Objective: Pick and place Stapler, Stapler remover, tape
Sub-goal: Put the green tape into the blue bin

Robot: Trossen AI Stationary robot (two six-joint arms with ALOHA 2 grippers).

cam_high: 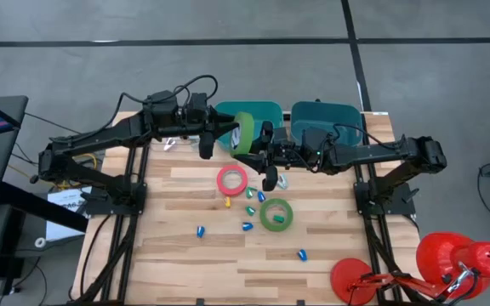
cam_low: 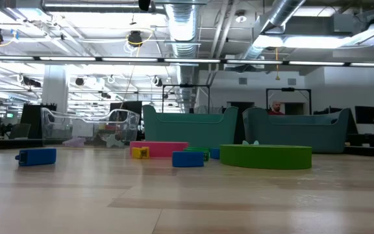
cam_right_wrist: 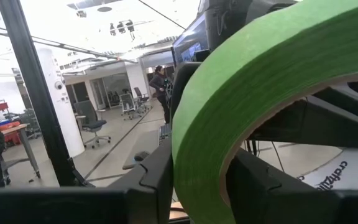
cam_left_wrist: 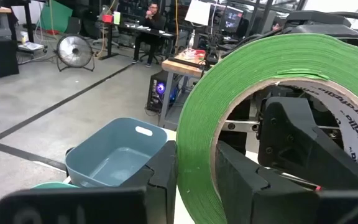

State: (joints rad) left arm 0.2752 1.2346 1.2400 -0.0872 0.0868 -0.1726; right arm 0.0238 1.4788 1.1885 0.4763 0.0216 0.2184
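Held green tape roll (cam_high: 244, 133): upright on edge in the air, in front of the left teal bin (cam_high: 247, 114), between the two grippers.
Left gripper (cam_high: 212, 138): at the held roll's left side, pinching its band; left wrist view shows one dark finger (cam_left_wrist: 163, 177) outside the green band and one inside the ring.
Right gripper (cam_high: 264, 141): at the held roll's right side, fingers straddling the same band; right wrist view shows a finger (cam_right_wrist: 157, 177) outside and another inside; gripped tight or only around it, cannot tell.
Pink-red tape roll (cam_high: 232, 180): flat on the wooden surface (cam_high: 177, 246), just in front of the held roll.
Second green tape roll (cam_high: 276, 214): flat on the surface, in front of and to the right of the pink-red roll.
Small blue pieces (cam_high: 201, 230): scattered on the surface around both flat rolls, with a yellow piece (cam_high: 226, 203) just in front of the pink-red roll.
Right teal bin (cam_high: 327, 117): beside the left teal bin, at the surface's far edge.
Red lamp (cam_high: 462, 257): on the surface's near right corner, well apart from the rolls.
Stapler, stapler remover: not identifiable among the small pieces.
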